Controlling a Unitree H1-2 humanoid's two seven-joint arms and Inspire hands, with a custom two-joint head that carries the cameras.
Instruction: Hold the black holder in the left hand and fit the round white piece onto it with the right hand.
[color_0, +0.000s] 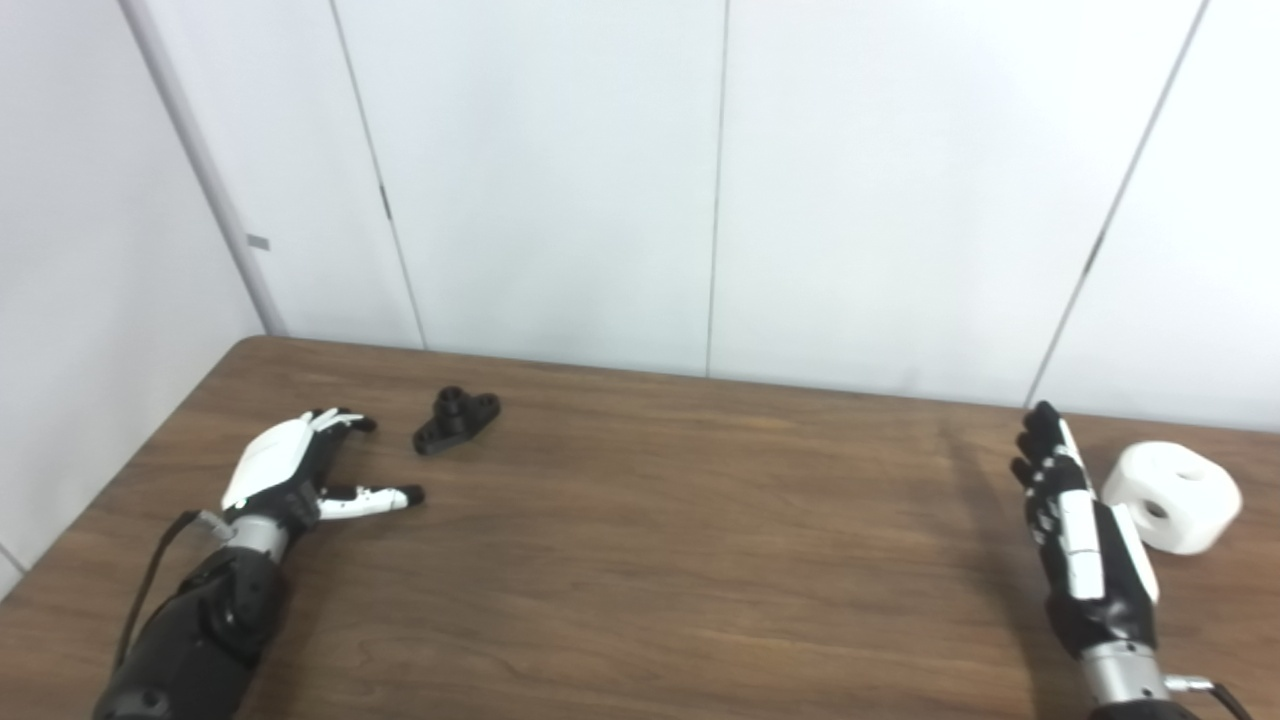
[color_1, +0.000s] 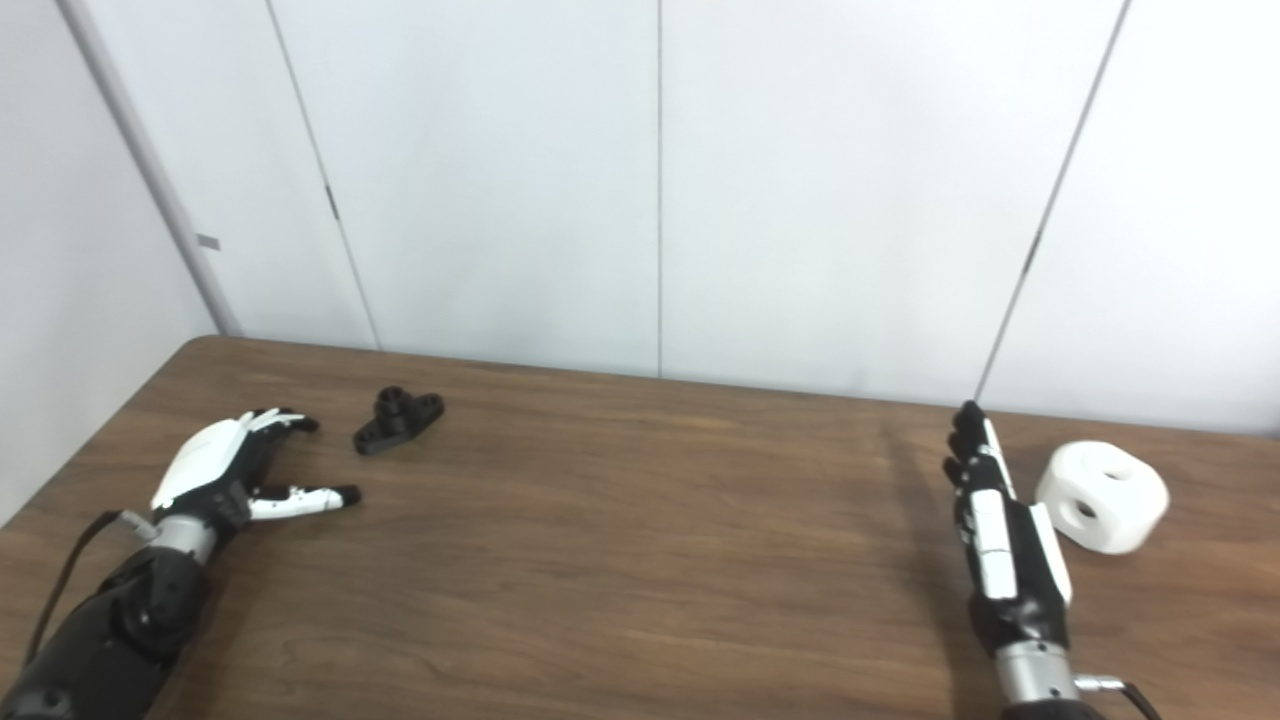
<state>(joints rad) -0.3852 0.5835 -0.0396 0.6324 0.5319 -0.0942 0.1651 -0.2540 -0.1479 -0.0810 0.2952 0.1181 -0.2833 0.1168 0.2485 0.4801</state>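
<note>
While both hands are spread empty, left hand (color_0: 290, 465) nears black holder (color_0: 456, 421), right hand (color_0: 1080, 530) beside round white piece (color_0: 1172, 497).

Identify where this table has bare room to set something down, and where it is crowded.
The broad middle between the black holder and the right hand is bare. Tightest: the left hand beside the holder, and the right hand beside the round white piece.

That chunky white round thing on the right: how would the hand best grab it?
Probably across its curved outer wall, not by the holes. The round white piece lies on the table just right of the open right hand, so the hand could come in sideways from the piece's left, fingers and thumb spanning the wall.
</note>
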